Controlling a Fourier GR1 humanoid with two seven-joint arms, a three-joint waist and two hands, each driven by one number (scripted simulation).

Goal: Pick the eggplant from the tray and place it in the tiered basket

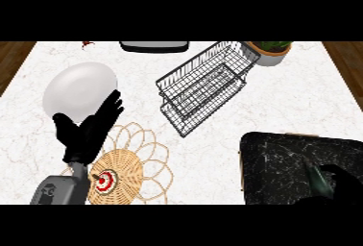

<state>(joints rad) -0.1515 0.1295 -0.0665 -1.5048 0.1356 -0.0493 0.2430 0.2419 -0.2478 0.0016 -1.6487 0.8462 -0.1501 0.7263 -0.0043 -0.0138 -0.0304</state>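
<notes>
The dark marble tray [276, 163] lies at the lower right of the counter. My right hand [344, 185] is low over the tray's right part, black against the dark surface. A slim dark shape with a pale sheen [313, 177] lies right at that hand; it may be the eggplant, mostly hidden. The wire tiered basket [205, 86] stands tilted at the centre, up and left of the tray, with nothing in it. My left hand [89, 127] rests open at the left, fingers up, overlapping the white plate's lower edge.
A white plate [74, 86] lies at the far left. A woven placemat [135, 166] with a small red and white item [103, 181] sits below it. A potted plant [271, 50] and a dark appliance [154, 46] line the back edge.
</notes>
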